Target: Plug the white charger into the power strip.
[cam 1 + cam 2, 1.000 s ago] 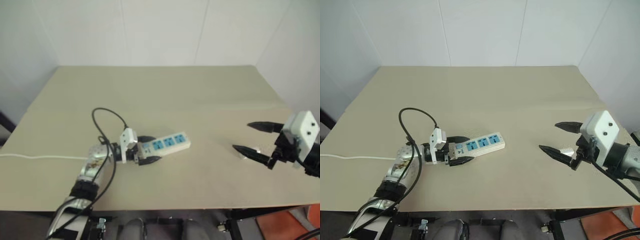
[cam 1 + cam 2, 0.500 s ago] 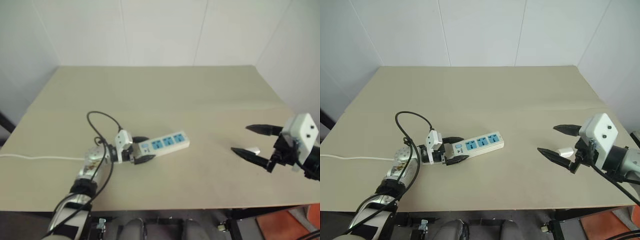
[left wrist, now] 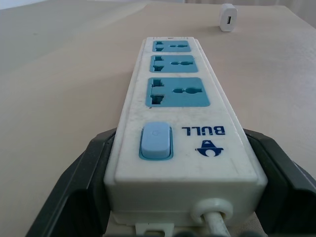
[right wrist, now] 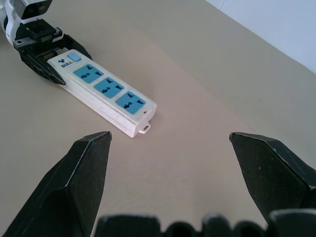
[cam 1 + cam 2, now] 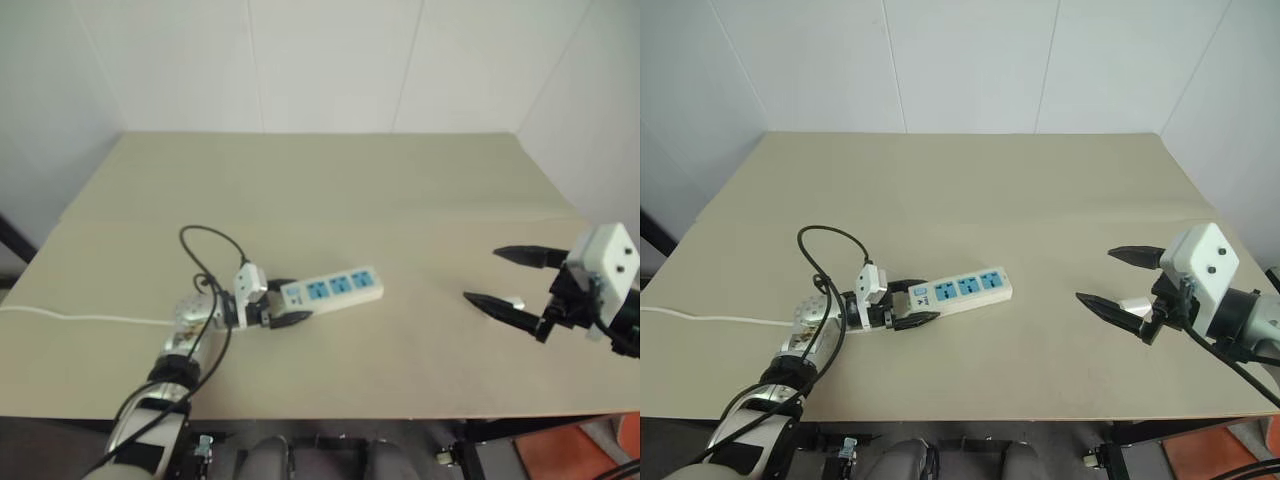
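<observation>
1. Head views: the power strip (image 5: 962, 289) flat on the table (image 5: 970, 180), left of the middle, sockets facing up. Long axis running from the left gripper (image 5: 931, 300) across toward the right side and slightly away. Left gripper level at the switch end, one black finger along each long side, closed on the strip as far as can be seen. The white charger (image 5: 1135, 305) lying far over on the right, well apart from the strip. Right gripper (image 5: 1094, 275) raised over that spot, jaws spread wide, holding nothing, with the charger just behind its lower finger.

2. Left wrist view: switch and cord end nearest, three blue sockets in a row leading away. Both fingers (image 3: 86, 182) hard against the strip's sides. Charger (image 3: 227, 10) small, beyond the far end and a little to one side of the axis.

3. Right wrist view: fingers (image 4: 81, 177) wide apart, bare table between them, strip beyond them with the left gripper at its far end.

4. Judged: strip being steadied by the left arm; charger much nearer to the right arm, so first lower and close on the charger, then carry it along the strip's axis to a socket.
</observation>
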Tool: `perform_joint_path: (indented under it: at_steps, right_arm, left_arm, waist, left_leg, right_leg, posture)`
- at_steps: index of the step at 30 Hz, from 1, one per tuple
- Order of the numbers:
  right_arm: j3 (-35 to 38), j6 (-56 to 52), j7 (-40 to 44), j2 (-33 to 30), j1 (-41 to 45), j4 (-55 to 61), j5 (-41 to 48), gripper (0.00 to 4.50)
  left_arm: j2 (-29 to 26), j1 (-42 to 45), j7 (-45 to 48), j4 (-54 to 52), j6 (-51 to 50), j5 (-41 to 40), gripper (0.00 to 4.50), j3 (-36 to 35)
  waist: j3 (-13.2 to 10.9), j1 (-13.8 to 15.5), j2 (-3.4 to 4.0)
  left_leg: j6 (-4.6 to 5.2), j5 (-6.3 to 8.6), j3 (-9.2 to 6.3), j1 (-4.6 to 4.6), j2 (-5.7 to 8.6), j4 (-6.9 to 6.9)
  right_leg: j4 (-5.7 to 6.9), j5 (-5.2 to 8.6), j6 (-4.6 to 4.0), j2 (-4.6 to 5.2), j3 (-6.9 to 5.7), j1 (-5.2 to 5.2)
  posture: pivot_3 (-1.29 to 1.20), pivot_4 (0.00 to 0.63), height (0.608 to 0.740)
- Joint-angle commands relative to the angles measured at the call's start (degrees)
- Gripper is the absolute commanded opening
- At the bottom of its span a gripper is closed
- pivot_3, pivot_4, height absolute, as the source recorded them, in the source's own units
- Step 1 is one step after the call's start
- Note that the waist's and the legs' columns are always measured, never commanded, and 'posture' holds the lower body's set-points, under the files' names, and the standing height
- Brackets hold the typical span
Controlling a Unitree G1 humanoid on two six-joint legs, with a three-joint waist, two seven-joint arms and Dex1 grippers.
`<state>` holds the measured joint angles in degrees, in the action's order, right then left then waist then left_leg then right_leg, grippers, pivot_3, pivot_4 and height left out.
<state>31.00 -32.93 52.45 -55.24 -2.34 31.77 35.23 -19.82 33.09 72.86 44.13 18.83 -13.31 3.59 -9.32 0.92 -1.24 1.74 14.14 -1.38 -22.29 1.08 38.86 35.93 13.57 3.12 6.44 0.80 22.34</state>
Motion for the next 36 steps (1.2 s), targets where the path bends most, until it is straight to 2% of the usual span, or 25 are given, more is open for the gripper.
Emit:
perform_joint_path:
  at_steps: [1, 7, 12, 16, 18, 25, 36]
  right_arm:
    - [1.79, 0.0, 0.36, -1.25, 1.72, 0.13, 1.31, 4.5]
    - [-3.53, 3.15, 5.31, -5.54, 7.76, -8.59, -1.91, 4.5]
    - [-11.24, 8.97, 13.8, -11.51, 13.83, -18.69, -6.77, 4.5]
    - [-22.62, 19.44, 24.2, -18.28, 19.29, -27.98, -16.56, 4.5]
    - [-29.01, 25.06, 27.41, -19.15, 23.75, -32.58, -22.46, 4.5]
    - [-44.26, 42.23, 32.6, -12.82, 38.89, -50.05, -38.28, 4.5]
    - [-52.53, 54.71, 34.39, -3.6, 52.75, -72.0, -48.87, 4.5]
  left_arm:
    - [1.31, 0.0, 1.46, 0.43, 0.2, 0.37, 3.29, 0.83]
    - [2.37, 0.67, 9.35, -7.64, -4.27, -1.58, 3.29, 4.36]
    - [2.31, 0.46, 11.82, -9.44, -5.88, -0.73, 3.29, 6.26]
    - [1.72, 0.22, 10.97, -8.12, -5.68, 0.79, 3.29, 6.78]
    - [1.61, 0.29, 10.65, -7.69, -5.3, 1.27, 3.29, 6.89]
    - [1.69, -0.2, 8.88, -8.13, -6.06, 2.07, 3.29, 6.88]
    - [1.73, -4.91, 5.46, -13.73, -8.2, 1.74, 3.29, 6.88]
  waist:
    - [0.0, -0.05, 0.0]
    - [-0.01, -0.07, -0.01]
    - [-0.02, -0.43, -0.01]
    - [-0.03, -0.8, 0.02]
    - [-0.04, -1.04, 0.02]
    - [-0.04, -1.57, 0.02]
    - [-0.03, -1.6, 0.07]
  left_leg:
    - [0.0, 0.0, 0.0, 0.0, 0.0, 0.0]
    - [0.0, 0.0, 0.0, -0.08, 0.03, 0.03]
    - [0.08, 0.05, 0.04, -0.17, 0.02, 0.01]
    - [0.09, 0.05, 0.08, -0.19, 0.02, 0.0]
    - [0.09, 0.06, 0.1, -0.18, 0.01, 0.0]
    - [0.09, 0.05, 0.1, -0.15, 0.04, 0.01]
    - [0.08, 0.05, 0.11, -0.09, 0.06, 0.0]
  right_leg:
    - [0.0, 0.0, 0.0, 0.0, 0.0, 0.0]
    - [-0.06, -0.01, 0.01, 0.01, -0.02, 0.02]
    - [-0.12, 0.0, 0.0, -0.01, -0.01, 0.14]
    - [-0.09, 0.0, 0.01, -0.01, 0.03, 0.23]
    - [-0.1, 0.01, 0.02, -0.01, 0.02, 0.23]
    - [-0.08, 0.01, 0.03, -0.01, 0.03, 0.21]
    - [-0.03, 0.01, 0.02, 0.0, 0.07, 0.23]
  posture:
    - [0.0, 0.15, 0.74]
    - [0.0, 0.15, 0.74]
    - [0.0, 0.15, 0.74]
    - [0.0, 0.15, 0.74]
    - [0.0, 0.15, 0.74]
    - [0.0, 0.15, 0.74]
    - [0.0, 0.15, 0.74]
